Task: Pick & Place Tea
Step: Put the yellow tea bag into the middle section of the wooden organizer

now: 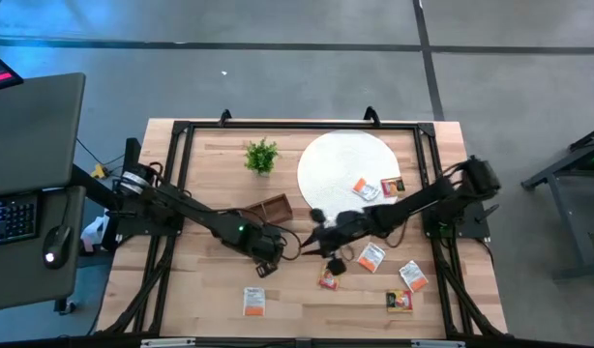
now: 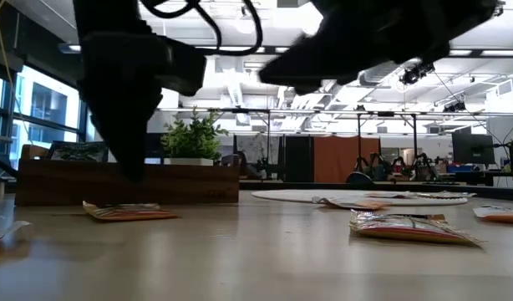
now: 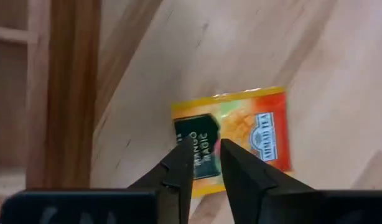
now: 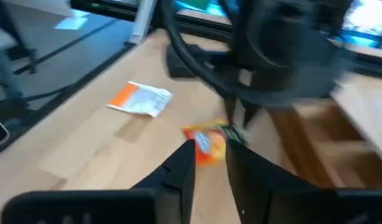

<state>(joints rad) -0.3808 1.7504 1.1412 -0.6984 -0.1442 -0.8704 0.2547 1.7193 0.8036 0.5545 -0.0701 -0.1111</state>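
Left gripper (image 3: pixel 206 163) is poised directly over an orange tea sachet (image 3: pixel 234 138) on the bare table (image 1: pixel 307 300), just beside the wooden tray (image 1: pixel 271 207). Fingers are slightly parted, nothing grasped; the sachet's long axis is seen running across the gap. Right gripper (image 4: pixel 209 163) is close by, narrowly parted, empty. More sachets (image 1: pixel 371 257) are scattered nearby, two on the white disc (image 1: pixel 336 159). The plant (image 1: pixel 261 155) is well apart.

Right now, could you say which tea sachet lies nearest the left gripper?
The orange sachet with the dark label, directly under the left gripper; others lie farther off.
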